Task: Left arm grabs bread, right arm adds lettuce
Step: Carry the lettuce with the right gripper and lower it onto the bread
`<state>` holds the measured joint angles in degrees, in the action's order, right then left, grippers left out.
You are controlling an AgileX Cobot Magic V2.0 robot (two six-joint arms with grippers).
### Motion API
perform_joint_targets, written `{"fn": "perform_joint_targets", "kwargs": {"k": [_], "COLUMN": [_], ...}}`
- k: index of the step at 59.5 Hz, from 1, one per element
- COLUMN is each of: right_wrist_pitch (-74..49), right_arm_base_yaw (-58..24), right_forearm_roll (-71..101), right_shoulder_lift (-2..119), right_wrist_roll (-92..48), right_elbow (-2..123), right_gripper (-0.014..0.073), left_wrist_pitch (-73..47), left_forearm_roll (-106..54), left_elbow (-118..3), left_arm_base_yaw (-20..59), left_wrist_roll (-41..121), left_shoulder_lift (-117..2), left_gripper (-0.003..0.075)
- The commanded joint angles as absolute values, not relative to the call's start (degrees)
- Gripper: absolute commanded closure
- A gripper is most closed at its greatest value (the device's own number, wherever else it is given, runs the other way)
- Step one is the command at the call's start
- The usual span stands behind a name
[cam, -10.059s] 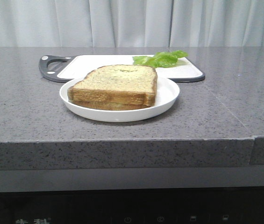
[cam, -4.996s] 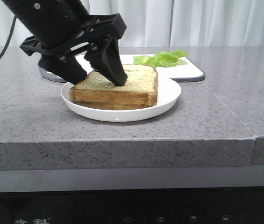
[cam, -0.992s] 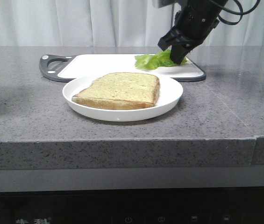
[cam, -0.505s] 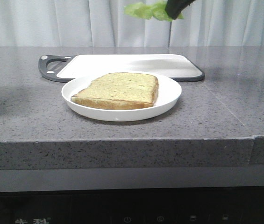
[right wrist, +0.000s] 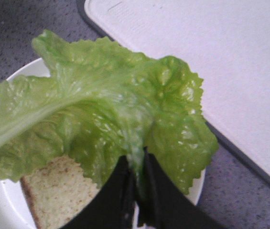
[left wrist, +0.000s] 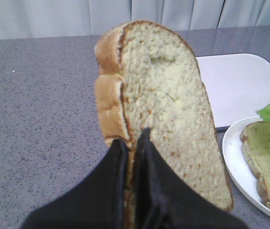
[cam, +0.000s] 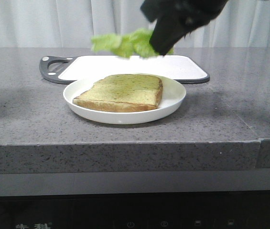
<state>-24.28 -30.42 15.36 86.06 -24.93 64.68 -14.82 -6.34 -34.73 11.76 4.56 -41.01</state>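
Right arm (cam: 180,19) reaches in from the upper right, fingers (right wrist: 125,191) pinched together — left gripper (left wrist: 132,157) likewise clamped, fingers nearly level.

Faint marks on front panel (cam: 125,224), unreadable

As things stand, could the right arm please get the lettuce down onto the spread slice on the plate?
Probably yes: the right end effector holds the lettuce above the spread slice, whose top is bare. The bread is held aside.

Right tool (cam: 161,47) holds lettuce (cam: 125,44) out to its left, above the plate (cam: 173,101); board (cam: 187,69) lies behind, on the surface (cam: 29,109).
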Motion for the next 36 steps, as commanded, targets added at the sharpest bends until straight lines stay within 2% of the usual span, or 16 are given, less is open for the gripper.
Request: {"fn": "perform_joint_targets", "kwargs": {"k": [1,16,21,27,36], "right_wrist_pitch": [-19.1,-18.6,-19.1,-19.1,-19.0], "right_arm_base_yaw": [-31.0,-30.9,-30.9,-30.9,-30.9], "right_forearm_roll": [15.9,15.9,15.9,15.9,15.9], "right_shoulder_lift": [84.6,88.8,89.6,89.5,89.2], "right_wrist_roll": [-25.3,-25.3,-25.3,-25.3,-25.3], "right_elbow": [65.5,65.5,65.5,65.5,65.5], "right_gripper": [0.0655,0.0652,0.0622,0.0524,0.0301], "left_wrist_pitch": [-9.8,-9.8,-9.8,-9.8,-9.8], "left_forearm_roll": [-6.5,-6.5,-6.5,-6.5,-6.5], "left_elbow": [-36.4,-36.4,-36.4,-36.4,-36.4], "left_arm_base_yaw": [11.6,11.6,11.6,11.6,11.6], "left_wrist_roll": [4.4,4.4,4.4,4.4,4.4], "left_shoulder_lift": [-40.8,-40.8,-40.8,-40.8,-40.8], "left_gripper": [0.0741,0.0741,0.0741,0.0741,0.0741]}}
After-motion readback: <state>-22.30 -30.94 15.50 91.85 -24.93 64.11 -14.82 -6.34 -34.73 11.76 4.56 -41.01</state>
